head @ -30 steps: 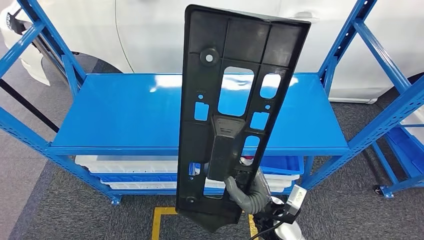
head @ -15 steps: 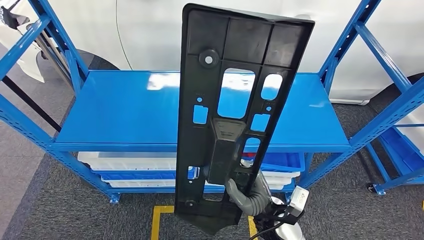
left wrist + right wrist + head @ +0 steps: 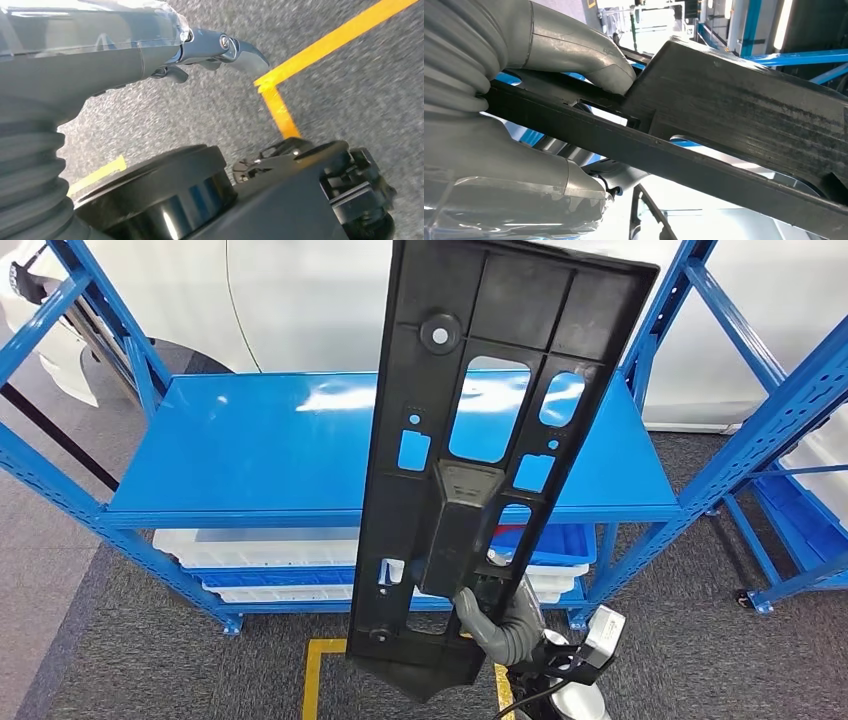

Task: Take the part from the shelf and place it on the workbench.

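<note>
A long black plastic part [image 3: 480, 440] with several cut-out windows stands upright in front of the blue shelf [image 3: 250, 450], leaning slightly to the right. My right hand [image 3: 497, 625] grips it near its lower end, thumb on the raised central block. In the right wrist view the grey thumb [image 3: 589, 60] presses on the part [image 3: 734, 115] while the fingers wrap under its rim. The shelf's top board is bare. My left hand [image 3: 150, 55] hangs over the carpet with its fingers stretched out and nothing in them.
White and blue trays [image 3: 260, 550] lie on the lower shelf level. A white car [image 3: 300, 300] stands behind the shelf, and another blue rack [image 3: 800, 490] is at the right. Yellow tape [image 3: 325, 670] marks the grey carpet near my feet.
The whole view has shifted a little. The part sits higher and further right in the picture, its top now past the frame's edge. My right hand keeps the same hold.
</note>
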Controlling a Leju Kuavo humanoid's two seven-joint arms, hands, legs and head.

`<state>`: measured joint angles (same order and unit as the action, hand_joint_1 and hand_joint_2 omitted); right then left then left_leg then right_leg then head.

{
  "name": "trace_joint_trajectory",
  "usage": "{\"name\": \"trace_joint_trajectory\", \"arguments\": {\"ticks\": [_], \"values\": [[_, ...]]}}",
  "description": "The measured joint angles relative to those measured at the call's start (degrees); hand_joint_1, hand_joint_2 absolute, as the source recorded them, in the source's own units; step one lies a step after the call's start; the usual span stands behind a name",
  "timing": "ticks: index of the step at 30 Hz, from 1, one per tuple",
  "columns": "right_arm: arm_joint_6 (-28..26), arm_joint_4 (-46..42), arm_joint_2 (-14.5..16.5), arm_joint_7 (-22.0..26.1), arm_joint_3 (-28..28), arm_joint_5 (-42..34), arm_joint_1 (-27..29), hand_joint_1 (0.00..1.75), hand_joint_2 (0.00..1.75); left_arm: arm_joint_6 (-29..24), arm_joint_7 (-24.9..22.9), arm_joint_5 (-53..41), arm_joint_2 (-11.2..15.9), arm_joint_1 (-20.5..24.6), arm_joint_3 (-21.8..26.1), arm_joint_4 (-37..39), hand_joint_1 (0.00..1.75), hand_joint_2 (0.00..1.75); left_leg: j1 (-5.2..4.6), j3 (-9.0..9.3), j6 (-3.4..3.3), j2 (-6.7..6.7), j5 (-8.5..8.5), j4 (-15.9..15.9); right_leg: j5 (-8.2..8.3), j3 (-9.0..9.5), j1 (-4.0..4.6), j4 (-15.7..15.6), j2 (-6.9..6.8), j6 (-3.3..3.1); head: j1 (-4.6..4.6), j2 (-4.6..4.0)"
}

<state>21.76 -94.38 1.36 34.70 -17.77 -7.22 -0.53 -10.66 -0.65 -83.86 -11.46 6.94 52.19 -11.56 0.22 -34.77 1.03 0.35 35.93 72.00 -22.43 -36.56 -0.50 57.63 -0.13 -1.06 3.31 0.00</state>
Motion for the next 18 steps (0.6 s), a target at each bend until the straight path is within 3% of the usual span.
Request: {"name": "trace_joint_trajectory", "arguments": {"ticks": [2,4,7,8,9,10,12,13,14,15,16,18], "values": [[0.2,0.1,0.5,0.0,0.4,0.0,0.0,1.75,1.75,-0.1,-0.2,0.0,0.2,-0.3,0.0,0.0,0.00,1.75,0.02,5.69,-0.28,-0.06,-2.57,-8.6,0.93,-1.14,0.00,0.3,0.20,0.32,0.01,0.00],[0.5,0.2,0.9,0.1,0.8,0.0,-0.1,1.75,1.75,-0.3,-0.2,0.2,0.4,-0.7,0.0,0.0,0.00,1.75,-0.20,9.01,-0.81,-0.23,-4.20,-14.8,1.82,-1.73,0.11,0.5,0.32,0.91,0.01,0.00],[0.5,0.5,1.3,0.6,1.5,0.2,0.0,1.75,1.75,-0.8,0.0,0.6,0.6,-1.1,0.2,0.0,0.00,1.75,-0.41,8.54,-1.88,-0.34,-5.47,-15.3,3.19,-1.91,0.12,0.1,0.30,1.94,-0.01,0.00],[0.3,0.6,1.4,0.9,1.7,0.3,0.2,1.75,1.75,-1.0,0.1,0.7,0.7,-1.1,0.2,0.0,0.00,1.75,-0.34,8.09,-2.29,-0.23,-6.11,-15.3,2.82,-2.17,0.04,0.2,0.31,2.24,-0.01,0.00],[0.1,0.7,1.5,1.2,2.0,0.3,0.4,1.75,1.75,-1.1,0.1,0.7,0.9,-1.2,0.3,0.0,0.00,1.75,-0.25,7.47,-2.70,-0.08,-6.82,-15.4,1.38,-2.70,-0.05,1.2,0.32,2.51,-0.02,0.00],[0.0,0.7,1.6,1.5,2.3,0.3,0.7,1.75,1.75,-1.2,0.1,0.7,1.0,-1.2,0.3,0.0,0.00,1.75,-0.13,6.68,-3.05,0.09,-7.60,-15.5,-1.20,-3.59,-0.16,3.5,0.33,2.77,-0.02,0.00],[-0.2,0.6,1.8,1.9,2.9,0.2,1.4,1.75,1.75,-1.3,0.1,0.7,1.3,-1.3,0.3,0.0,0.00,1.75,-0.20,4.98,-3.40,0.28,-8.96,-15.4,-7.32,-5.64,-0.31,11.0,0.27,3.24,-0.02,0.00],[-0.2,0.6,2.0,2.0,3.2,0.0,1.8,1.75,1.75,-1.4,0.1,0.7,1.4,-1.2,0.3,0.0,0.00,1.75,-0.24,4.12,-3.41,0.32,-9.61,-15.3,-9.09,-6.25,-0.34,14.7,0.25,3.41,-0.01,0.00],[-0.2,0.5,2.2,2.1,3.5,-0.2,2.3,1.75,1.75,-1.5,0.2,0.7,1.4,-1.2,0.3,0.0,0.00,1.75,-0.29,3.27,-3.37,0.34,-10.22,-15.2,-9.43,-6.06,-0.34,16.9,0.25,3.47,-0.01,0.00],[-0.2,0.3,2.4,2.1,3.9,-0.4,2.8,1.75,1.75,-1.5,0.2,0.7,1.5,-1.1,0.4,0.0,0.00,1.75,-0.32,2.44,-3.29,0.34,-10.76,-15.1,-8.65,-4.88,-0.32,17.2,0.24,3.41,-0.01,0.00],[-0.2,0.1,2.7,2.1,4.3,-0.7,3.2,1.75,1.75,-1.6,0.2,0.7,1.5,-1.0,0.4,0.0,0.00,1.75,-0.38,1.69,-3.20,0.33,-11.25,-15.0,-7.28,-2.48,-0.29,15.1,0.24,3.20,-0.01,0.00],[0.0,-0.6,3.2,2.1,5.0,-1.2,3.8,1.75,1.75,-1.6,0.2,0.8,1.5,-0.7,0.4,0.0,0.00,1.75,-0.55,0.56,-2.90,0.31,-12.14,-14.7,-6.06,4.45,-0.06,6.3,0.17,2.42,-0.01,0.00]]}}
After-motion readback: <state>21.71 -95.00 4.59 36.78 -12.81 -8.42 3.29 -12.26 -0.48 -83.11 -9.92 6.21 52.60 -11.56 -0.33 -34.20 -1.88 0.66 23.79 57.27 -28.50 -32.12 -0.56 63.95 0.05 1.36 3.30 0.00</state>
